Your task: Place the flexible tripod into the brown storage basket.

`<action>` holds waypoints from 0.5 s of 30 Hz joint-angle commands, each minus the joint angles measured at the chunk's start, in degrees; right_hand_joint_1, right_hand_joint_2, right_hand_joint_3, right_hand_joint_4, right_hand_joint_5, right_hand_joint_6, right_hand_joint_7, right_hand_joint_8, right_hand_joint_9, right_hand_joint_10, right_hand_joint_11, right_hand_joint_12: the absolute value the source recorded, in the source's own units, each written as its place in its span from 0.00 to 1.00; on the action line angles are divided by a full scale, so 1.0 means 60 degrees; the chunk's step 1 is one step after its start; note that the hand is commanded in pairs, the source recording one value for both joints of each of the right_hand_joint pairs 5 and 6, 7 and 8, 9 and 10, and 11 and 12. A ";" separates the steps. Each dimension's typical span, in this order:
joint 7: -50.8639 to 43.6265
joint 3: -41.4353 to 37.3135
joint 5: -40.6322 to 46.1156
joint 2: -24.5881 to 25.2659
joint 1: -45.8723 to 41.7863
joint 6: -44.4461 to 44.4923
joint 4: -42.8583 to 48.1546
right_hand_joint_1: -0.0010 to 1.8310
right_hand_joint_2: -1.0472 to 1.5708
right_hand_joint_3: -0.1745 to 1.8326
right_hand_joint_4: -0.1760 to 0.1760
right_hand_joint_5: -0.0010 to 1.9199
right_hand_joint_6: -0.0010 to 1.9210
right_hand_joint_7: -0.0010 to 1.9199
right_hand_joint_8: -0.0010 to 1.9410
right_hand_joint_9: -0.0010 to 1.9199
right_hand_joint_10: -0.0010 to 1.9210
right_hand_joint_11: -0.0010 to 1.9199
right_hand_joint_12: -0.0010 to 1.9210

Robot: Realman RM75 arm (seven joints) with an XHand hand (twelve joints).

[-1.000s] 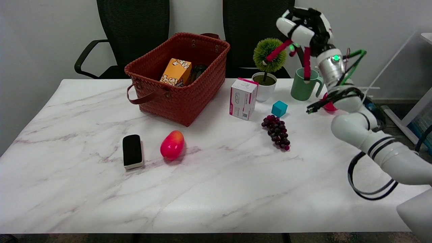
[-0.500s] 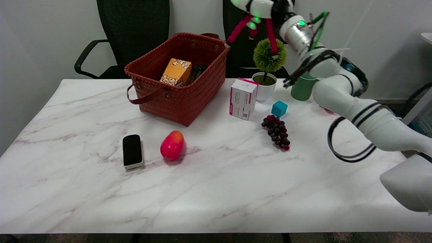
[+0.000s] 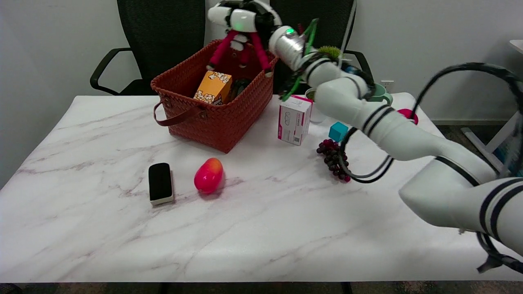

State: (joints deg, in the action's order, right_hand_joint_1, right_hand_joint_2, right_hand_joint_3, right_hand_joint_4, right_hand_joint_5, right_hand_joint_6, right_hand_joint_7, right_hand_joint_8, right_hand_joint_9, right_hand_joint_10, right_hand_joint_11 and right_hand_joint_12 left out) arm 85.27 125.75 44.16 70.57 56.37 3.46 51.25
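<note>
A: Near side first: eraser (image 3: pixel 160 183), mango (image 3: pixel 208 175), grapes (image 3: pixel 336 159), none in the way. Tripod?

B: Flexible tripod (image 3: pixel 240 50) is up in the air over the brown storage basket (image 3: pixel 216 122), far end, legs hanging splayed w/ feet about at rim level. Right hand (image 3: pixel 241 17) is wrapped round its top.

A: Handling?

B: Prob light, bendy legs, rubbery so shouldn't slip. Hold at the head, as now; legs would flex. Popcorn box (image 3: pixel 213 87) is inside already, so one foot may snag on it or the rim.
</note>
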 commanded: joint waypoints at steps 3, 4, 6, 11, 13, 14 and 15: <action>-0.0050 0.1056 0.0361 0.4542 0.2757 -0.0718 -0.5665 0.59 1.00 0.25 0.50 1.00 1.00 1.00 0.99 0.96 0.96 0.90 0.90; -0.0050 0.1031 0.0361 0.4659 0.2886 -0.0846 -0.5820 0.59 1.00 0.25 0.50 1.00 1.00 1.00 0.99 0.96 0.96 0.90 0.90; -0.0049 0.0914 0.0361 0.4796 0.3011 -0.0960 -0.6024 0.59 1.00 0.25 0.50 1.00 1.00 1.00 0.99 0.96 0.96 0.90 0.90; -0.0013 0.0631 0.0323 0.4866 0.3003 -0.0921 -0.6081 0.59 1.00 0.25 0.50 1.00 1.00 1.00 0.99 0.96 0.96 0.90 0.90; 0.0016 0.0630 0.0360 0.4826 0.2975 -0.0881 -0.6080 0.59 1.00 0.25 0.50 1.00 1.00 1.00 0.99 0.96 0.96 0.90 0.90; 0.0017 0.0630 0.0361 0.4811 0.2974 -0.0867 -0.6108 0.59 1.00 0.25 0.50 1.00 1.00 1.00 0.99 0.96 0.96 0.90 0.90; 0.0017 0.0630 0.0361 0.4799 0.2961 -0.0867 -0.6122 0.59 1.00 0.25 0.50 1.00 1.00 1.00 0.99 0.96 0.96 0.89 0.89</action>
State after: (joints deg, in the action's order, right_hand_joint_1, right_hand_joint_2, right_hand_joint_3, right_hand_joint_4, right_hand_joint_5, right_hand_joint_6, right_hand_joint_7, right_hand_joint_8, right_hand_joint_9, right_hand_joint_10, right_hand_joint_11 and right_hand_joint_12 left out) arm 85.08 129.50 45.66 90.04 68.18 -0.08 26.84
